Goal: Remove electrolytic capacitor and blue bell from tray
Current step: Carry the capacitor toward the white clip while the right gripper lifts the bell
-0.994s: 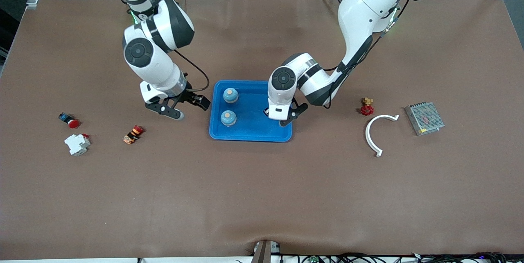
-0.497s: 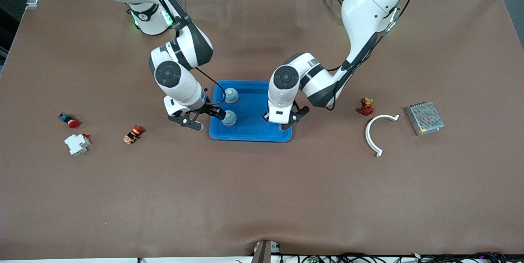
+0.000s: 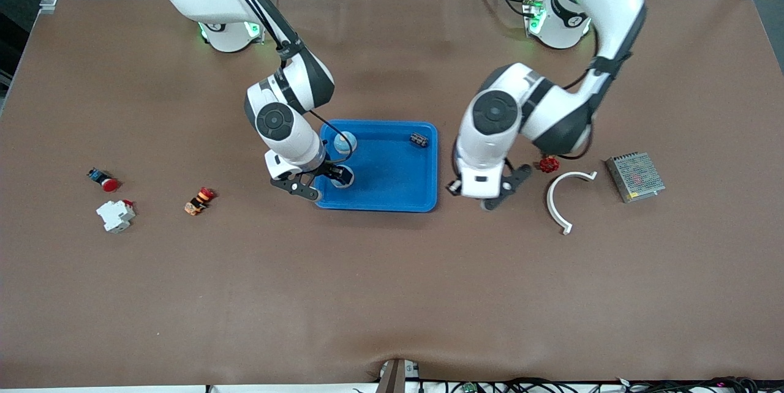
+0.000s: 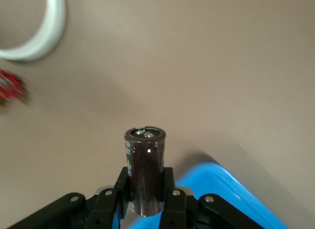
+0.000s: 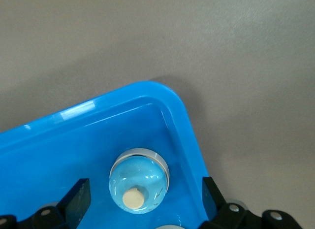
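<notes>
A dark brown capacitor [image 4: 144,170] stands upright between the fingers of my left gripper [image 4: 146,182], which is shut on it. That left gripper [image 3: 484,192] hangs over the table just past the blue tray [image 3: 392,197], at the left arm's end of it. A small dark capacitor [image 3: 419,139] lies in the tray. Two light blue bells [image 3: 345,142] [image 3: 344,177] stand in the tray. My right gripper [image 3: 321,180] is open over the tray's corner [image 5: 162,98], with one bell [image 5: 139,182] between its fingers [image 5: 78,197].
A red valve [image 3: 549,164], a white curved piece [image 3: 563,197] and a metal grille box [image 3: 635,177] lie toward the left arm's end. A red button [image 3: 103,181], a white breaker [image 3: 115,215] and an orange part [image 3: 199,200] lie toward the right arm's end.
My left gripper has moved off the tray toward the left arm's end, now gripping the capacitor, uncovering the small capacitor in the tray. My right gripper has moved in over the tray's bells.
</notes>
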